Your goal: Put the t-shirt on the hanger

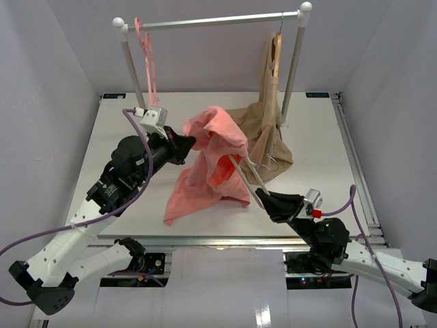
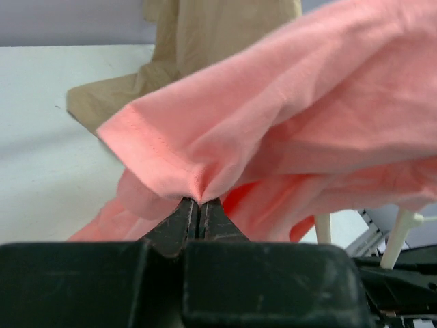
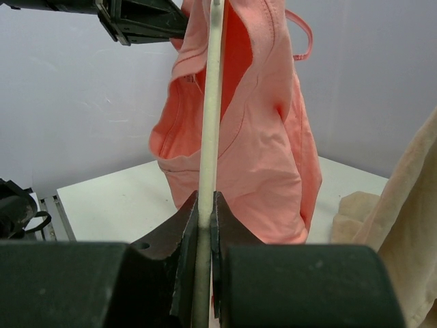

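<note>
Left tool (image 1: 186,142): jaws clenched on a stitched hem fold of the t-shirt (image 1: 212,160), fabric pinched right at the fingertips in the left wrist view. Right tool (image 1: 263,195): jaws clamped on a thin cream bar of the hanger (image 1: 247,174); in the right wrist view the bar runs straight up from between the fingers into the shirt. T-shirt is held up off the tabletop (image 1: 136,205) at mid-table, between the two tools, bunched and draped over the hanger's upper end, with its lower part trailing down to the surface towards the near left. The hanger's silver hook shows just beside the shirt on the right, against the beige garment (image 1: 270,130). That garment hangs from a wooden hanger (image 1: 275,51) on the rack (image 1: 212,22) at the back right, its lower part pooled on the tabletop. A pink hanger (image 1: 145,48) hangs at the rack's left end.
</note>
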You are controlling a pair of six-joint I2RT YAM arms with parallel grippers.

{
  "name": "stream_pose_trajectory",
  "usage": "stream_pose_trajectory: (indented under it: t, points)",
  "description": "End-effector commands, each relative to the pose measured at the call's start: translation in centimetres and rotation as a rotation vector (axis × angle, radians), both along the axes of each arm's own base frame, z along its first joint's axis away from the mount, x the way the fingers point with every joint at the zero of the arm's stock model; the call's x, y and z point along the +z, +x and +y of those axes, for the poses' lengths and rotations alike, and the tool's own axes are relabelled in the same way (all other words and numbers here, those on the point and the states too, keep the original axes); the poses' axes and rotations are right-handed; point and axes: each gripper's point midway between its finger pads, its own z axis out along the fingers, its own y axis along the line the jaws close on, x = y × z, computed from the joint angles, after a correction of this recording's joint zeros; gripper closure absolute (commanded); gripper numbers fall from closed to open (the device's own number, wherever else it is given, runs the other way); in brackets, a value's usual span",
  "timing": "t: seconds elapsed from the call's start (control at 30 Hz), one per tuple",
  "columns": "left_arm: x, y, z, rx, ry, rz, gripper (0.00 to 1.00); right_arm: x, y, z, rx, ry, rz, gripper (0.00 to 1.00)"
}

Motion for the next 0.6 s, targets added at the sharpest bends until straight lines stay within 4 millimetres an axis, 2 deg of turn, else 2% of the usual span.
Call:
stream_pose_trajectory:
  t: [0.0,0.07,0.13,0.23,0.33,0.43,0.57]
  points:
    - [6.6,-0.5,3.7,0.156,-0.168,-0.097,1.00,3.8,-0.9,-1.6,0.012,0.134,-0.065,0.92]
    - [11.1,-1.6,4.9,0.168,-0.265,-0.178,1.00,3.7,-1.2,-1.6,0.024,0.135,-0.073,0.92]
    - [14.5,-2.9,5.2,0.133,-0.336,-0.248,1.00,3.7,-1.3,-1.3,0.035,0.113,-0.076,0.92]
    - [18.1,-4.7,4.4,0.029,-0.421,-0.299,1.00,3.3,-1.5,-0.8,0.053,0.080,-0.071,0.92]
    - [19.6,-5.9,3.0,-0.079,-0.458,-0.308,1.00,2.6,-2.0,-0.4,0.081,0.070,-0.088,0.92]
    - [19.9,-7.1,1.4,-0.193,-0.465,-0.300,1.00,2.0,-1.8,0.0,0.074,0.049,-0.094,0.92]
    - [19.8,-6.6,1.0,-0.189,-0.449,-0.288,1.00,2.2,-1.4,0.3,0.059,0.041,-0.108,0.92]
